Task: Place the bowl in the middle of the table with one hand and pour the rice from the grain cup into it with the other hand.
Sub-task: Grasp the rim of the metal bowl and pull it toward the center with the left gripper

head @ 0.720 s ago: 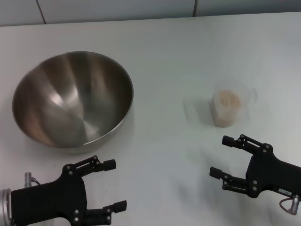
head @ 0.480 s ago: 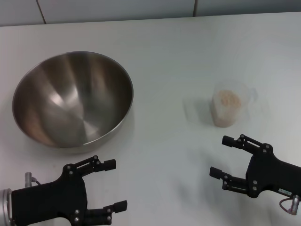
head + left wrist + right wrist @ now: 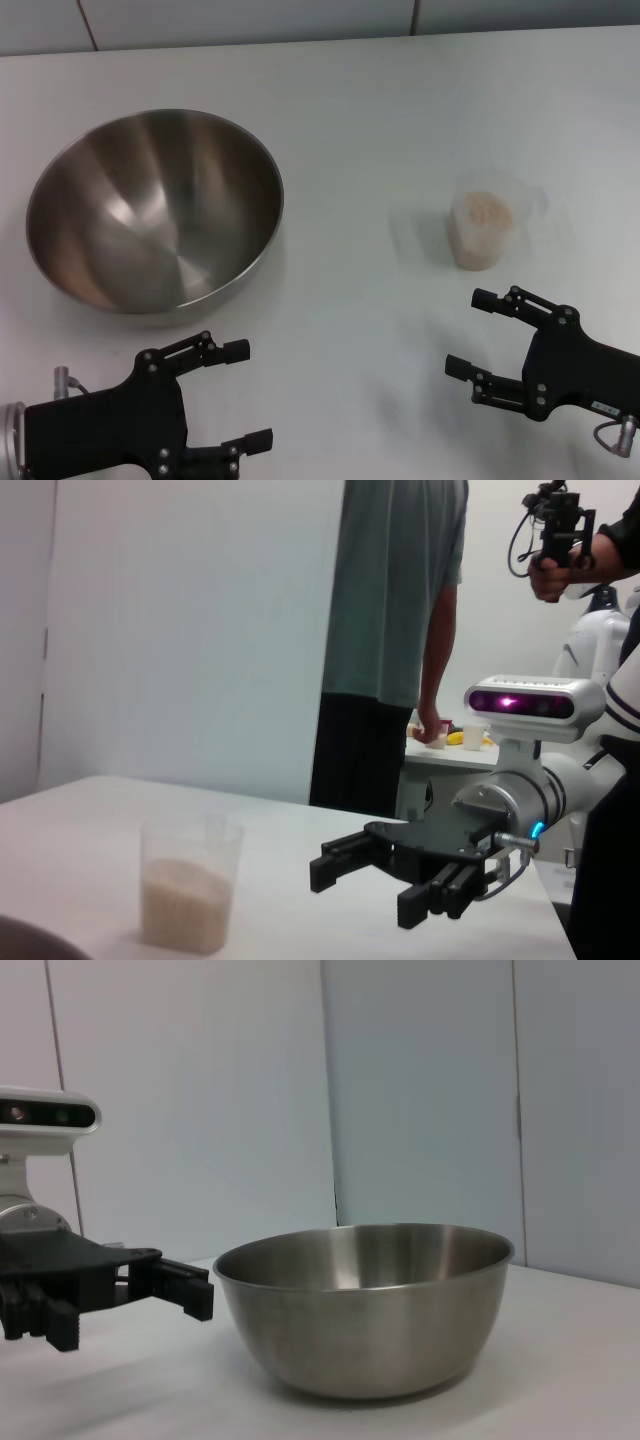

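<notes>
The large steel bowl [image 3: 155,208] sits empty on the left part of the white table [image 3: 400,120]; the right wrist view shows the bowl [image 3: 365,1305] side-on. The clear grain cup [image 3: 484,228] stands upright at right of centre, part-filled with pale rice [image 3: 484,212]; the left wrist view shows the cup [image 3: 188,882] too. My left gripper [image 3: 246,396] hovers open near the front edge, just in front of the bowl, holding nothing. My right gripper [image 3: 468,333] is open in front of the cup, apart from it, and the left wrist view shows this right gripper [image 3: 368,885] side-on.
A wall runs behind the table's far edge [image 3: 300,40]. In the left wrist view a person [image 3: 395,640] stands beyond the table, with another robot's head [image 3: 525,702] nearby. Bare tabletop lies between bowl and cup.
My left gripper has not moved. The bowl, the cup and the right gripper have not moved.
</notes>
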You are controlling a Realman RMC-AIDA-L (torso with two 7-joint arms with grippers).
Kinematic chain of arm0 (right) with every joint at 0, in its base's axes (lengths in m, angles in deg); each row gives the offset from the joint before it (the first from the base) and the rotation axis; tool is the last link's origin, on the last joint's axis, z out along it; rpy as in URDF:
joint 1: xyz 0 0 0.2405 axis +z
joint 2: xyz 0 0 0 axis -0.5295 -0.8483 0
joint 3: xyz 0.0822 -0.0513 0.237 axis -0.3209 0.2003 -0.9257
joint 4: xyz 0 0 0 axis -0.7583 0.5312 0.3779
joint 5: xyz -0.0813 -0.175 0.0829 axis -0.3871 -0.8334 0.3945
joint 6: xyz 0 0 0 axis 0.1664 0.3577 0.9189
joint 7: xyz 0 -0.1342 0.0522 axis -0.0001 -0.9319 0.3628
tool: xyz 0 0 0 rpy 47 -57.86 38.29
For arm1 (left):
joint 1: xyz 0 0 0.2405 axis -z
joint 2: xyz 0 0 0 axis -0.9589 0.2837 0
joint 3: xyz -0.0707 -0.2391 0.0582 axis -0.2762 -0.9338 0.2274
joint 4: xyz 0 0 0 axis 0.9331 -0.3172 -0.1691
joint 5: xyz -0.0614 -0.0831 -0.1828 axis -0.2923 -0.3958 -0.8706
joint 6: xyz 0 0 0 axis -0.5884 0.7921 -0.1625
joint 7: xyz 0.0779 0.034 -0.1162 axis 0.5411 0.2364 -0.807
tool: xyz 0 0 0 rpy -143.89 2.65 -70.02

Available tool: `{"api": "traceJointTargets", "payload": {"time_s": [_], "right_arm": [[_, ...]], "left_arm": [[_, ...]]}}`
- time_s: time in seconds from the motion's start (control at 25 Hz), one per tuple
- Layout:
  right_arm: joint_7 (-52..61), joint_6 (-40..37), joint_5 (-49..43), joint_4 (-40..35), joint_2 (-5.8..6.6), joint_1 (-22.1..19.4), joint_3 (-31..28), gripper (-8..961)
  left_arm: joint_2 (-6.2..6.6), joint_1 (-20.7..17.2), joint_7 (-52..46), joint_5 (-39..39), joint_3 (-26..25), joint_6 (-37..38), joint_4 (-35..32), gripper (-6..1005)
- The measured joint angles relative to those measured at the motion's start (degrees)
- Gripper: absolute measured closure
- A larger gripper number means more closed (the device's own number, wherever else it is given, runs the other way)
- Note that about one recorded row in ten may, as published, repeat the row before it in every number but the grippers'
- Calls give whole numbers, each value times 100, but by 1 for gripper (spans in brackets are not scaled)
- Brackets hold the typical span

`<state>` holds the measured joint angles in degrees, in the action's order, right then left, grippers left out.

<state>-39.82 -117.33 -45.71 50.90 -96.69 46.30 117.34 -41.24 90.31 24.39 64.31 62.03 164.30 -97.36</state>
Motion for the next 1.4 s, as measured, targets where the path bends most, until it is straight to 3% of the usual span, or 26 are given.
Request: {"api": "traceJointTargets", "payload": {"time_s": [0.36, 0.4, 0.48, 0.56, 0.64, 0.68, 0.84, 1.12, 1.4], "right_arm": [[-11, 6, 0, 10, -7, 37, 0, 134], [-11, 9, 0, 12, -8, 39, 0, 134], [-13, 9, 0, 13, -8, 42, 0, 134], [-14, 6, 0, 15, -9, 47, 0, 134], [-15, 5, 0, 16, -9, 51, 0, 134], [-15, 4, 0, 17, -9, 51, -1, 134], [-18, -1, 0, 18, -9, 53, 0, 135], [-19, -5, 8, 17, -9, 53, -2, 134], [-18, -9, 17, 8, -9, 58, -9, 135]], "left_arm": [[-23, 0, 79, -322, -187, 291, 34, 138], [-26, -3, 42, -959, -531, 303, 45, 139], [-26, -3, 42, -959, -531, 303, 45, 139], [-41, 21, 12, -1346, -1284, -20, 177, 140], [-41, 21, 12, -1346, -1284, -20, 177, 142], [-44, 87, 8, -1529, -1792, -232, 350, 143], [-51, 233, -14, -1750, -2352, -578, 403, 147], [-50, 477, -54, -1907, -2560, -1403, 425, 155], [-20, 556, -368, -1876, -2524, -1627, 267, 162]]}}
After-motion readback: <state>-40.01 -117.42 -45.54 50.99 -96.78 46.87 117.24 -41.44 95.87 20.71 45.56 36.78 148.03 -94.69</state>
